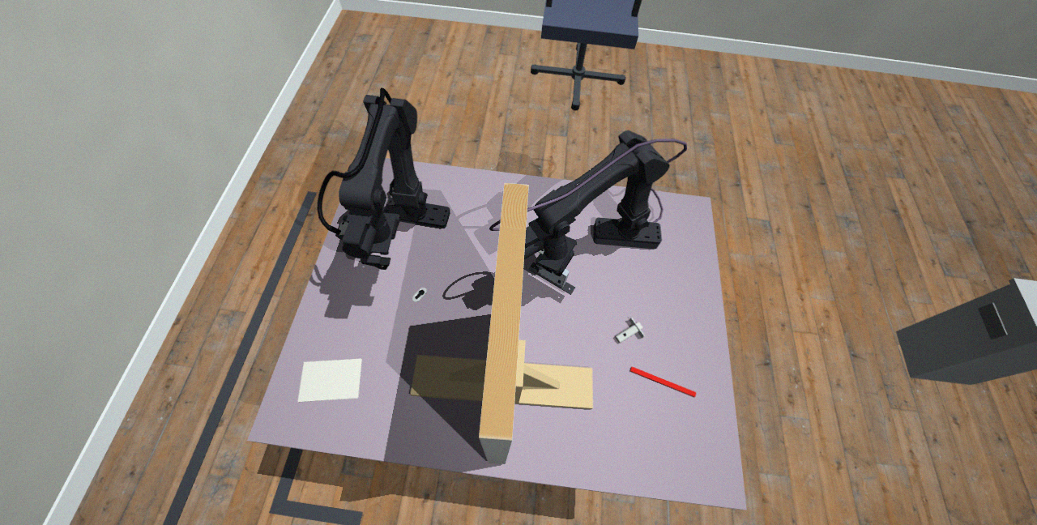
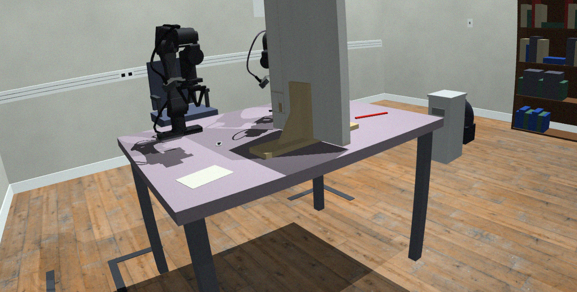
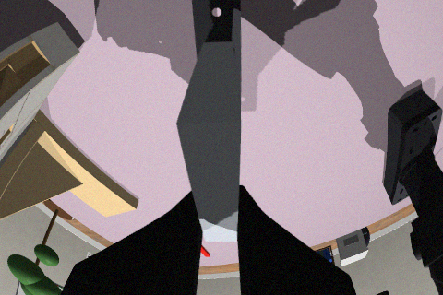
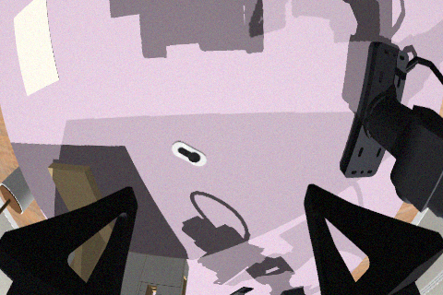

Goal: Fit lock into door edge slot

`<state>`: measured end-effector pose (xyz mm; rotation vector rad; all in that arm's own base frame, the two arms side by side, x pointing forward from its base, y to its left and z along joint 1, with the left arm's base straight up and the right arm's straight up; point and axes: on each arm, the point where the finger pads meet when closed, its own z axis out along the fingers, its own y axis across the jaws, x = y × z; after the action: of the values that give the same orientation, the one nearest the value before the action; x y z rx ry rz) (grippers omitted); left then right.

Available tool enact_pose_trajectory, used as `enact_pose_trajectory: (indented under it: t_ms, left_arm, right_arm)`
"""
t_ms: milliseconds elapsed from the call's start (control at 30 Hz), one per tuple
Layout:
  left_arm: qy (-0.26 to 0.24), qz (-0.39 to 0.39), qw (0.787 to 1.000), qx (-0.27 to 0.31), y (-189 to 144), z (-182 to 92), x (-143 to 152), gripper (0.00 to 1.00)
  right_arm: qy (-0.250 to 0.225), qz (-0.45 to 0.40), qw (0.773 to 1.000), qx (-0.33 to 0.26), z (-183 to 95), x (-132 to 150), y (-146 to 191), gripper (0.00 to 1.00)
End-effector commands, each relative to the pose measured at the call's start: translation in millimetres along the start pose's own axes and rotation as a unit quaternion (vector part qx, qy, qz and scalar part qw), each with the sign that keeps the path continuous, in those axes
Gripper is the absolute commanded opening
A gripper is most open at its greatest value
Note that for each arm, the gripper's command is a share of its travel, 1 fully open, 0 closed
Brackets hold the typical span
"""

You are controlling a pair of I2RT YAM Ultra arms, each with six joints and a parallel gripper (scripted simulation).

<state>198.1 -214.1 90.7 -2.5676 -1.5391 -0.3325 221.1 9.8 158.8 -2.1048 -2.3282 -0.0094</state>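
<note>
The lock [image 1: 565, 287] [image 3: 209, 115] looks long, grey and narrow, with a small hole near one end. I have it pinched in my left gripper [image 1: 552, 274] [image 3: 220, 189], fingers narrow, outside the door [image 1: 504, 304] [image 2: 304, 56] [image 3: 28, 101] [image 4: 157, 269], which is upright. My right gripper [image 1: 374, 261] [image 2: 194, 104] [image 4: 219, 198] is wide and holds nothing.

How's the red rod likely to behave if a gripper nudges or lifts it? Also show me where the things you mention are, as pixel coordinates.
The red rod [image 1: 663, 381] [image 2: 371, 115] looks straight and unsagging, so probably stiff. It's long and thin, so likely light, and a grip near one end may let it pivot. It lies loose on the table [image 1: 681, 449] [image 2: 387, 125]; if its section is round, which I can't confirm, a sideways nudge could roll it.
</note>
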Motion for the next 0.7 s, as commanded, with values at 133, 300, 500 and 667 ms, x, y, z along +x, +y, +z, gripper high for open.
enact_pose_trajectory:
  t_ms: [133,300,500,667]
  left_arm:
    - [0.006,0.0,1.0,-0.028,-1.7,-5.9,0.6,0.1]
    - [0.01,-0.002,0.999,-0.048,-0.8,-4.9,0.1,0.1]
    - [0.012,-0.004,0.998,-0.065,-0.1,-4.3,-0.3,0.1]
    - [0.015,-0.007,0.996,-0.085,0.7,-3.5,-0.7,0.1]
  right_arm:
    - [-0.003,0.0,1.0,-0.002,-3.0,0.0,-0.7,1.0]
    - [-0.003,0.0,1.0,-0.002,-3.0,0.0,-0.7,1.0]
    - [-0.003,0.0,1.0,-0.002,-3.0,0.0,-0.7,1.0]
    - [-0.003,0.0,1.0,-0.002,-3.0,0.0,-0.7,1.0]
